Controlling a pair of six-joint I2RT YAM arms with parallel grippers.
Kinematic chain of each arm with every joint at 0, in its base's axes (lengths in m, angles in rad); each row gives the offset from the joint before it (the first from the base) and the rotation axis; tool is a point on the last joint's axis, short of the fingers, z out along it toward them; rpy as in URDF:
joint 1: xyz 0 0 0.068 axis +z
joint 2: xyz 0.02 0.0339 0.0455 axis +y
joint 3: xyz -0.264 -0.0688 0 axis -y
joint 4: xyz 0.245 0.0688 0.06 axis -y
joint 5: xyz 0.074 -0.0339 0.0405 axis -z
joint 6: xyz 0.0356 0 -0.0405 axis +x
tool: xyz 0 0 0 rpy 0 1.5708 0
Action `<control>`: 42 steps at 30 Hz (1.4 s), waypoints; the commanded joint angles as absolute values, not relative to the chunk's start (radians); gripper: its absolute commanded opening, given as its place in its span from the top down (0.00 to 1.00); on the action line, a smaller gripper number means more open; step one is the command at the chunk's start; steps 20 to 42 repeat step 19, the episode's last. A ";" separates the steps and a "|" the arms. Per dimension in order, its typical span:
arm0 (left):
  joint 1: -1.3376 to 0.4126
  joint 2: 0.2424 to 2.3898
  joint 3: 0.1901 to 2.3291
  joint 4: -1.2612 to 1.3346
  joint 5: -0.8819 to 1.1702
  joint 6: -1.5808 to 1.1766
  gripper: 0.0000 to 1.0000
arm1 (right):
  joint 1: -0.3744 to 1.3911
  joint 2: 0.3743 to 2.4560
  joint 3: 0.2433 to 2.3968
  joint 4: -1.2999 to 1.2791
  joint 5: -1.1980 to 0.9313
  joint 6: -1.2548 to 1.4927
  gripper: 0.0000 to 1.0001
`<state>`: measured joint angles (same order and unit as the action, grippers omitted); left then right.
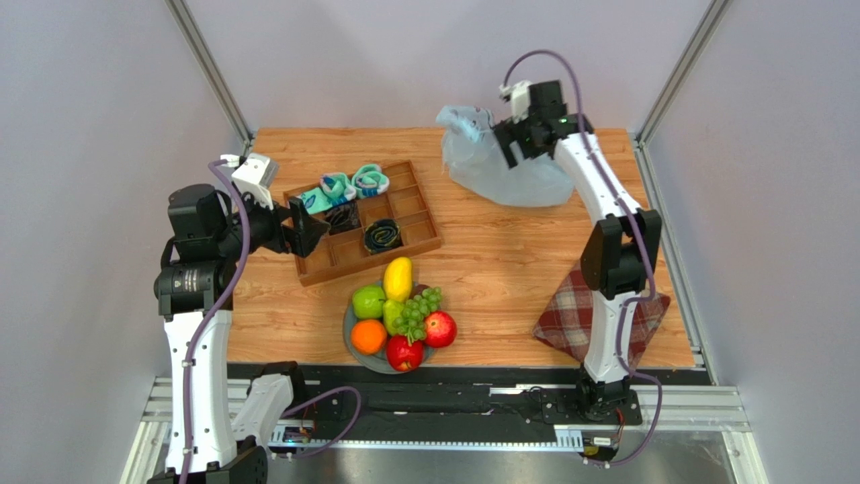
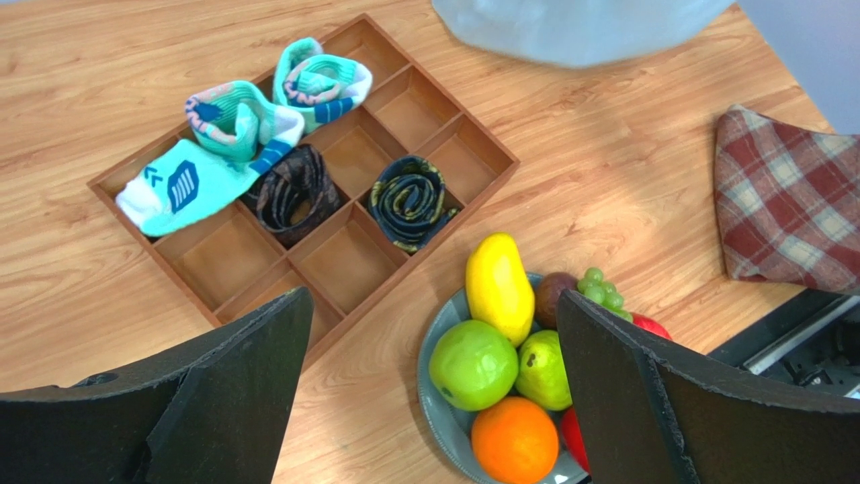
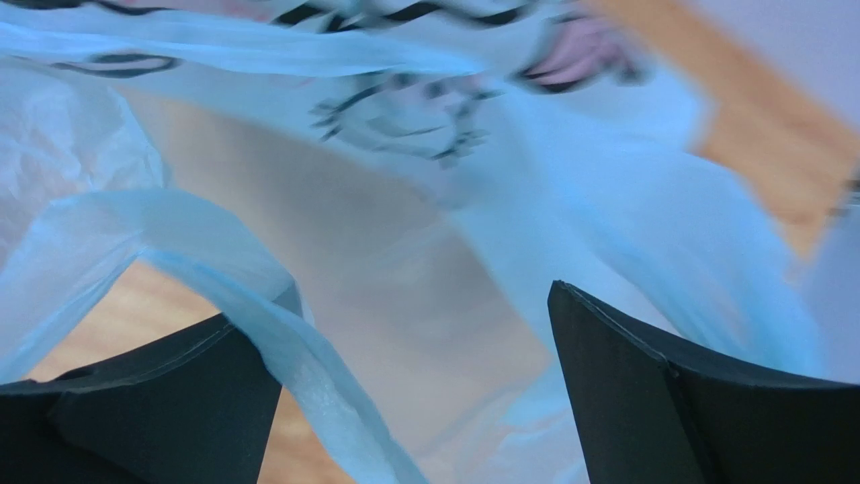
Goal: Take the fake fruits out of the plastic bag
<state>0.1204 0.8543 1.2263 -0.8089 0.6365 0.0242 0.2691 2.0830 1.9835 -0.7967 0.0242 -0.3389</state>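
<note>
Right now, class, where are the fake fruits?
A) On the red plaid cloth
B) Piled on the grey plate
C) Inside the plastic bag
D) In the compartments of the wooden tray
B: the fake fruits are heaped together on the grey plate near the front edge, while the plastic bag lies apart at the far side.
</note>
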 commanded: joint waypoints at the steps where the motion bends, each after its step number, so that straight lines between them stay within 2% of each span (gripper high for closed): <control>1: 0.156 0.842 1.218 -0.781 0.661 0.012 0.01 | 0.207 1.952 2.105 -0.745 0.017 -0.305 0.00; 3: 0.169 0.845 1.207 -0.769 0.675 0.005 0.01 | 0.219 1.883 2.034 -0.835 -0.249 -0.287 0.00; 5: 0.170 0.844 1.198 -0.764 0.660 0.005 0.01 | 0.242 1.717 1.805 -0.824 -0.413 -0.261 0.00; 7: 0.173 0.845 1.190 -0.762 0.614 0.005 0.01 | 0.320 1.597 1.628 -0.755 -0.344 -0.182 0.00; 9: 0.172 0.848 1.184 -0.753 0.534 -0.021 0.01 | 0.392 1.461 1.424 -0.721 -0.177 -0.155 0.00; 11: 0.172 0.853 1.178 -0.749 0.467 -0.032 0.01 | 0.400 1.355 1.282 -0.713 -0.137 -0.160 0.00; 15: 0.172 0.850 1.164 -0.733 0.437 -0.037 0.01 | 0.400 1.247 1.165 -0.716 -0.069 -0.178 0.00; 42: 0.172 0.836 1.141 -0.719 0.434 -0.048 0.01 | 0.399 1.218 1.147 -0.718 -0.037 -0.203 0.00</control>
